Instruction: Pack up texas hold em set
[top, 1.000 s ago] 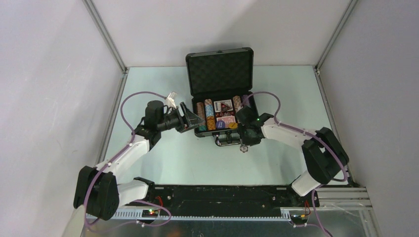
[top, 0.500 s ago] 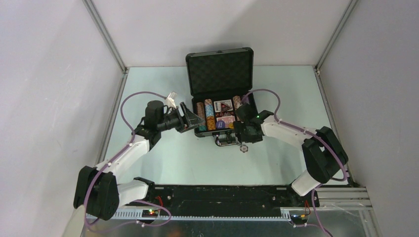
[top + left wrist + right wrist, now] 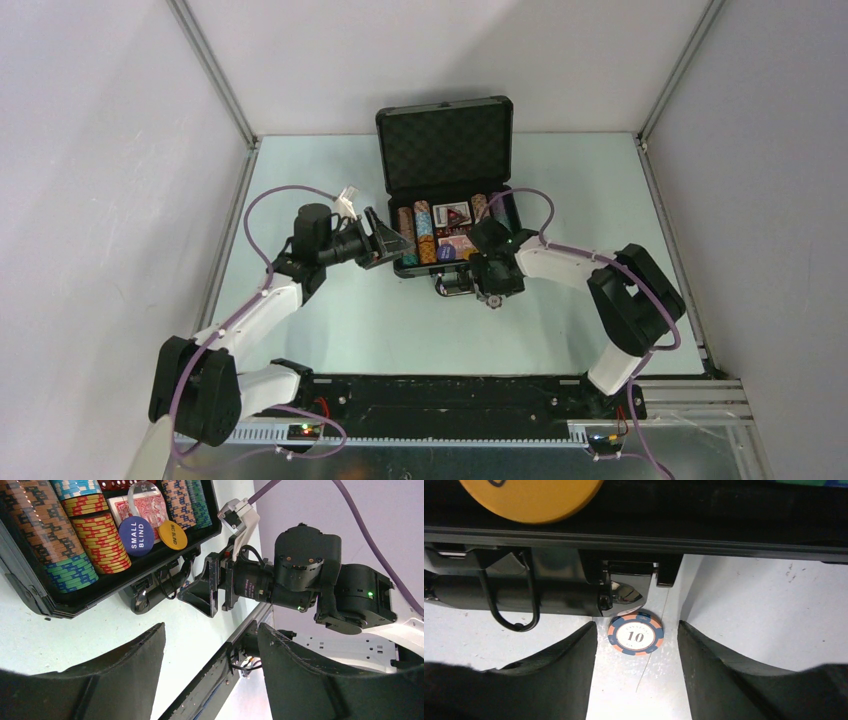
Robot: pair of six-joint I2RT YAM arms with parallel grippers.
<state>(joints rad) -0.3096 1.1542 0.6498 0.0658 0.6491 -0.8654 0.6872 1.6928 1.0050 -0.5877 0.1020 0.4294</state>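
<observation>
The black briefcase [image 3: 445,145] stands open at the back centre, its foam lid upright. Its tray holds striped chip stacks [image 3: 97,537], a red deck [image 3: 137,507], a blue "SMALL BLIND" disc [image 3: 137,536] and a yellow disc [image 3: 172,535]. A single blue-and-orange "10" chip [image 3: 636,635] lies flat on the table against the case front, by the handle [image 3: 509,597]; it also shows in the top view [image 3: 490,299]. My right gripper [image 3: 636,625] is open and empty, its fingertips on either side of that chip. My left gripper [image 3: 211,630] is open and empty beside the case's left side [image 3: 392,243].
Grey walls close the table on three sides. The black base rail [image 3: 440,395] runs along the near edge. Purple cables [image 3: 275,200] loop over both arms. The right arm's wrist [image 3: 305,570] is close in front of my left gripper.
My right arm's elbow has swung left and inward, and its gripper has shifted slightly left along the case front. The left arm has not moved.
</observation>
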